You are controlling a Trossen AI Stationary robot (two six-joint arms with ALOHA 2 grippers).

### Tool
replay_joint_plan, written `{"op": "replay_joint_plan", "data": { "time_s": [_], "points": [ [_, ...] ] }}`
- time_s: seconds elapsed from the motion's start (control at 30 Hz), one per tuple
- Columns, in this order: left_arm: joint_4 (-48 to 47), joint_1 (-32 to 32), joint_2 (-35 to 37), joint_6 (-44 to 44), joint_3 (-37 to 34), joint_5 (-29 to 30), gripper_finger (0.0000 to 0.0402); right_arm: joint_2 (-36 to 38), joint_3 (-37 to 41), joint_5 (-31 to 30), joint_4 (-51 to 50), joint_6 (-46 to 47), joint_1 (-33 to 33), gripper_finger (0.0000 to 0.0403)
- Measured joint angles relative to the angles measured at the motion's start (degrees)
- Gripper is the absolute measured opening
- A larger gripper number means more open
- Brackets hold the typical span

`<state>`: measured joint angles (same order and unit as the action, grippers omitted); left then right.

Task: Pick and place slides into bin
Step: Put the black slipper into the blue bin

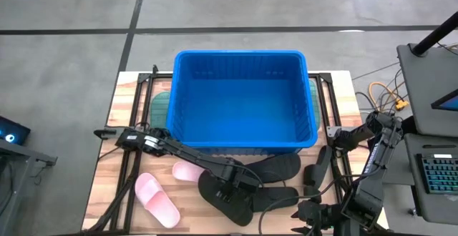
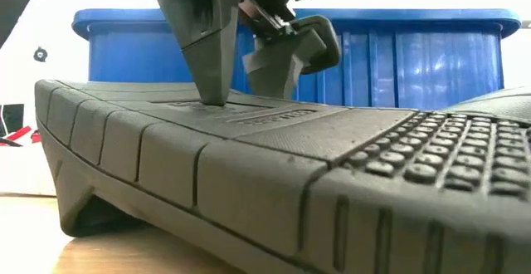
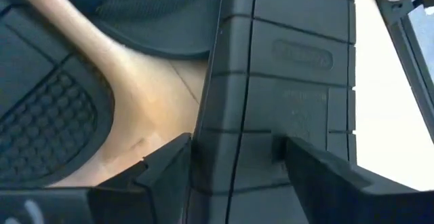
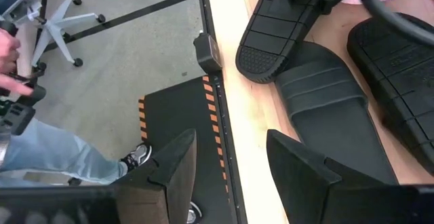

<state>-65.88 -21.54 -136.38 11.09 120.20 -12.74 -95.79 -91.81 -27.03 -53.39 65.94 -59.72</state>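
My left gripper (image 1: pixel 240 184) reaches down onto a black slide (image 1: pixel 227 202) on the table in front of the blue bin (image 1: pixel 240 53). Its fingers stand at the slide's upturned sole. Three more black slides (image 1: pixel 278 167) (image 1: pixel 280 194) lie to its right on the table. Two pink slides (image 1: pixel 157 200) (image 1: pixel 187 170) lie to its left. Sage green slides (image 1: pixel 159 106) (image 1: pixel 313 100) lie beside the bin's left and right walls. My right gripper (image 1: pixel 313 214) hangs open and empty near the table's near right corner. My left gripper comes from above, pointing down, across the black slide's upturned sole. One fingertip (image 2: pixel 209 98) is at the sole's grooved face by the embossed mark (image 3: pixel 268 183). The other finger (image 3: pixel 169 166) stands at the sole's edge. The slide lies on the table.
The bin (image 2: pixel 415 58) stands at the table's far middle. The right wrist view shows the table's near edge (image 4: pixel 218 95), a black slide (image 4: pixel 339 108) just inside it, and a person's leg (image 4: pixel 61 156) on the floor beyond. A keyboard (image 1: pixel 438 173) sits at the far right.
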Motion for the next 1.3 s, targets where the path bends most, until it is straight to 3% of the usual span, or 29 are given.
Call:
{"op": "replay_joint_plan", "data": {
  "time_s": [0.2, 0.43, 0.87, 1.1, 1.3],
  "points": [
    [1.5, 0.3, -0.2, 1.5, 4.0, -0.9, 0.0238, 0.0, 0.0, 0.0, 0.0, 0.0, 0.0, 0.0171],
    [2.8, 0.5, 0.0, 1.2, 1.0, -1.8, 0.0231, 0.0, 0.0, 0.0, -0.2, 0.0, 0.0, 0.0171],
    [7.6, 0.4, 0.0, 1.2, -5.9, -0.7, 0.0165, 0.0, 0.0, 0.0, -0.4, -0.4, 0.0, 0.0171],
    [8.6, 0.1, 0.1, 1.3, -6.9, 3.0, 0.0078, 0.0, 0.0, 0.0, -0.5, -0.5, 0.0, 0.0171],
    [8.1, 0.1, 0.1, 1.0, -6.5, 3.9, 0.0068, 0.0, 0.0, 0.0, -1.0, -0.6, 0.0, 0.0171]
  ]
}}
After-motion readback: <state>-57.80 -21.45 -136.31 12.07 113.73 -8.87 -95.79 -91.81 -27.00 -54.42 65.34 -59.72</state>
